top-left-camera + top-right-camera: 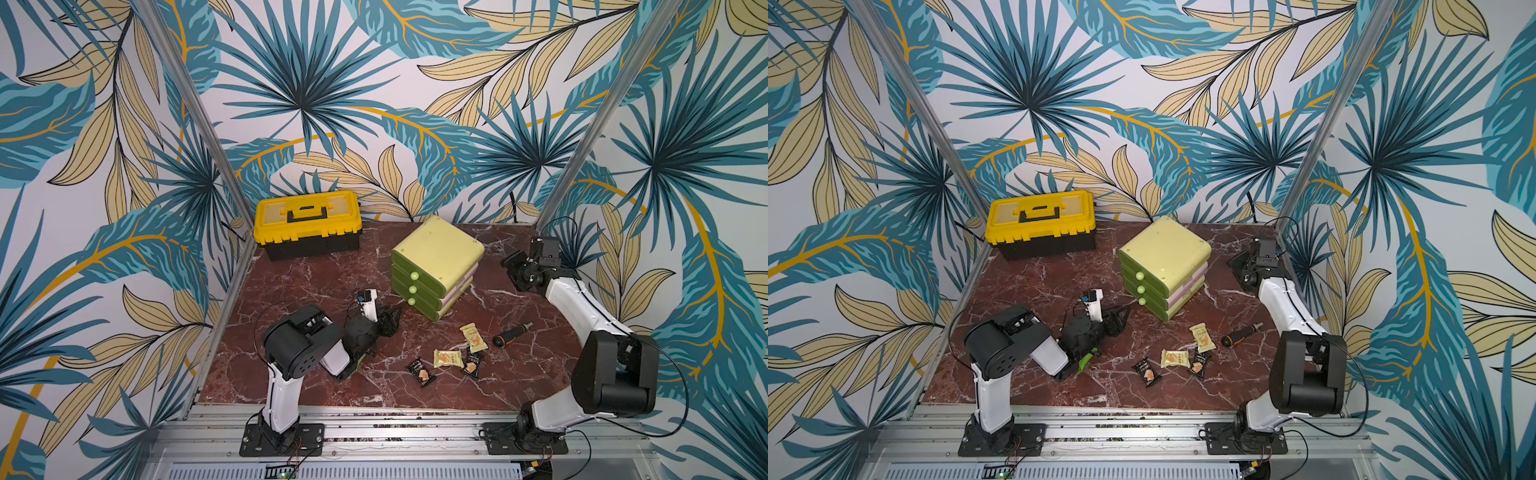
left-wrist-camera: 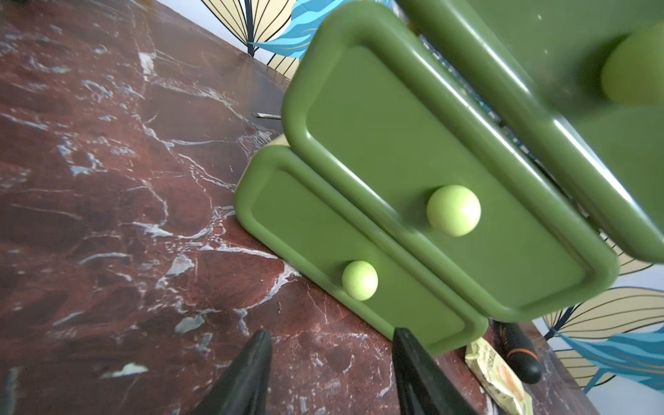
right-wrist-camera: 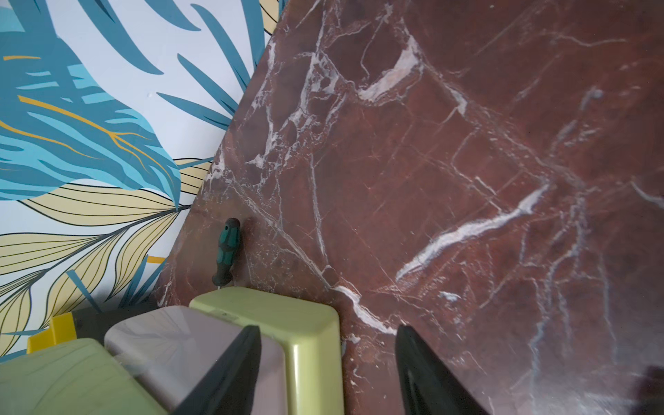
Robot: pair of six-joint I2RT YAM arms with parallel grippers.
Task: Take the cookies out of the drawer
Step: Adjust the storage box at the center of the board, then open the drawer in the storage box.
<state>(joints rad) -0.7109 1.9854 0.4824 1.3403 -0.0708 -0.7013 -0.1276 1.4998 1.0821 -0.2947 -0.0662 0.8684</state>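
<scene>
Several cookies lie on the marble table in front of the drawer unit: two pale yellow packets [image 1: 473, 337] [image 1: 448, 358] and two black ones [image 1: 421, 372] [image 1: 473, 365]. One yellow packet [image 2: 499, 377] also shows in the left wrist view. The green drawer unit [image 1: 436, 266] has three drawer fronts with round knobs [image 2: 453, 210], and its insides are hidden. My left gripper [image 1: 390, 320] is open and empty, low on the table just left of the bottom drawer [image 2: 323, 244]. My right gripper [image 1: 509, 264] is open and empty by the unit's back right corner [image 3: 305, 323].
A yellow toolbox [image 1: 306, 224] stands at the back left. A black and orange screwdriver [image 1: 510, 333] lies right of the packets. A green-handled screwdriver [image 3: 227, 251] lies behind the unit. Something bright green [image 1: 1086, 359] shows under my left arm; what it is I cannot tell.
</scene>
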